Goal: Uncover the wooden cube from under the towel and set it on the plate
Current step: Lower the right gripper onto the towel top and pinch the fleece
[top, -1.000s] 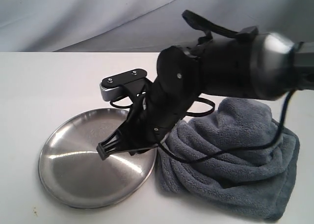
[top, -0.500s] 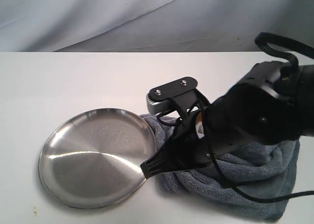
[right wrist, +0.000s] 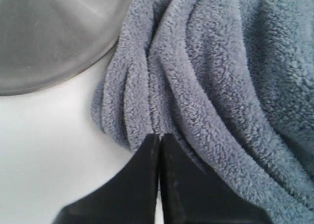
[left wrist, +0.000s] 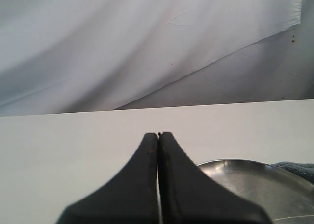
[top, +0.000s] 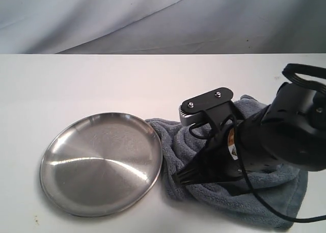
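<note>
My right gripper has its jaws pressed flat together with nothing between them. Its tip sits low at the edge of the towel, on the side nearest the plate. From my wrist, the closed tips meet the outer fold of the towel, though I cannot tell whether they touch it. The towel lies bunched in thick folds on the white table, right against the plate's rim. The wooden cube is hidden from me in every view. The plate holds nothing. My left gripper is also closed and empty, above the table with the plate beside it.
</note>
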